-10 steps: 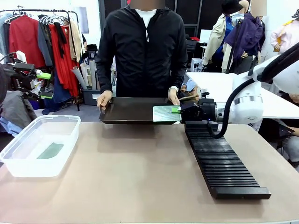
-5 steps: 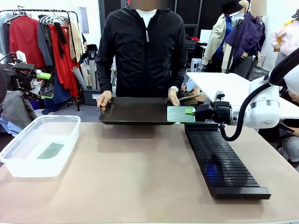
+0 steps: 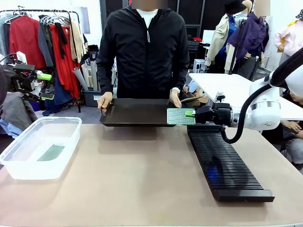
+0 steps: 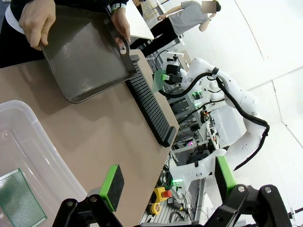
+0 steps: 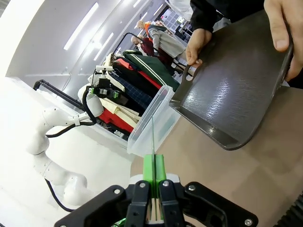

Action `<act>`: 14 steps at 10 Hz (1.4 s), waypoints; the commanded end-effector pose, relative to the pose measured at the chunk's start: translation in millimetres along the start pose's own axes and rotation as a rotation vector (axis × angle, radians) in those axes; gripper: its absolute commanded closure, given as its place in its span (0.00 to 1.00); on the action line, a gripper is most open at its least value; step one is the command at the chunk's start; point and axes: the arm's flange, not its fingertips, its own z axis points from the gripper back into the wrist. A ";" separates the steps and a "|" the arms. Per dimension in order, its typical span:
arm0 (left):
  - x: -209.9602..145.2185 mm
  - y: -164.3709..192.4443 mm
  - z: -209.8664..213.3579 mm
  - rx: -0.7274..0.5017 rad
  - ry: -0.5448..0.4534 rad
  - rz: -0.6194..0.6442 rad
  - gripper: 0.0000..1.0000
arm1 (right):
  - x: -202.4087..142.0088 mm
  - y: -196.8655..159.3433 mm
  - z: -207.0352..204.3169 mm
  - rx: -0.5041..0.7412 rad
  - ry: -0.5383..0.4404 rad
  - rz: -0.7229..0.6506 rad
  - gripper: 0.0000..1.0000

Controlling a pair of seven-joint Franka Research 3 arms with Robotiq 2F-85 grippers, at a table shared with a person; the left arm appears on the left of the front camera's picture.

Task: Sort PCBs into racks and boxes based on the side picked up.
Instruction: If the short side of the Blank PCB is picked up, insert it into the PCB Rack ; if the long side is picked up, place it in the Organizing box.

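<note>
Right end effector (image 3: 190, 113) grasping PCB (image 3: 179, 116), second PCB (image 3: 51, 152) in tub (image 3: 33, 173), left end effector (image 4: 168, 182) released

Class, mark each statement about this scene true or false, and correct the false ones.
1. The right gripper is shut on a PCB. True.
2. The tub is empty. False: another PCB lies flat in it.
3. The person's hands both hold the tray. True.
4. The left gripper grips a board. False: its fingers stand apart with nothing between them.
</note>
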 end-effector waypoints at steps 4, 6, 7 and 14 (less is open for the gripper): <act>0.1 -1.5 0.9 -0.005 -0.007 -0.011 0.00 | 5.2 1.4 15.0 -0.036 0.008 0.052 1.00; 0.1 -1.5 0.9 -0.005 -0.007 -0.011 0.00 | 9.9 3.5 39.9 -0.087 0.000 0.152 1.00; 0.1 -1.5 0.9 -0.005 -0.007 -0.011 0.00 | 10.5 -0.9 47.4 -0.110 0.000 0.186 1.00; 0.1 -1.5 0.9 -0.005 -0.007 -0.011 0.00 | -6.7 -44.2 101.8 -0.017 0.017 0.466 1.00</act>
